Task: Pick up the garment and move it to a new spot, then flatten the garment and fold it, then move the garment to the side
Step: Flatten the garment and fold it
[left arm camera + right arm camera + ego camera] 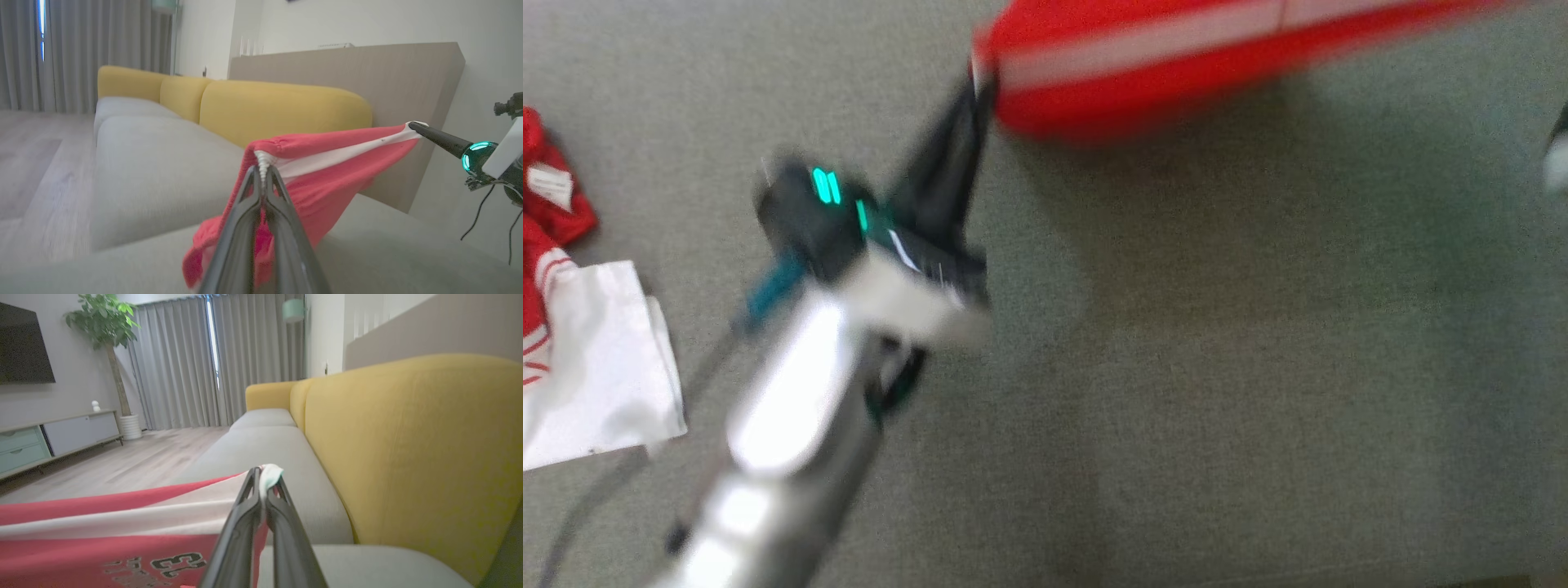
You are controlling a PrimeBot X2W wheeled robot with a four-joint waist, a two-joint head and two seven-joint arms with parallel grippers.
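The garment (1143,73) is red with a white stripe and hangs stretched in the air over the grey sofa seat (1217,367), blurred in the head view. My left gripper (980,82) is shut on its left end. In the left wrist view the left gripper (261,167) pinches a bunched white edge of the garment (327,179). My right gripper (412,125) holds the far end of the white stripe. In the right wrist view the right gripper (261,477) is shut on a white corner, and the garment (102,522) shows dark printed lettering below.
A heap of red and white clothes (547,204) and a white cloth (596,359) lie on the seat at the left. Yellow backrests (278,110) and a beige wall panel (367,77) run behind the sofa. Wooden floor (135,457) lies beyond.
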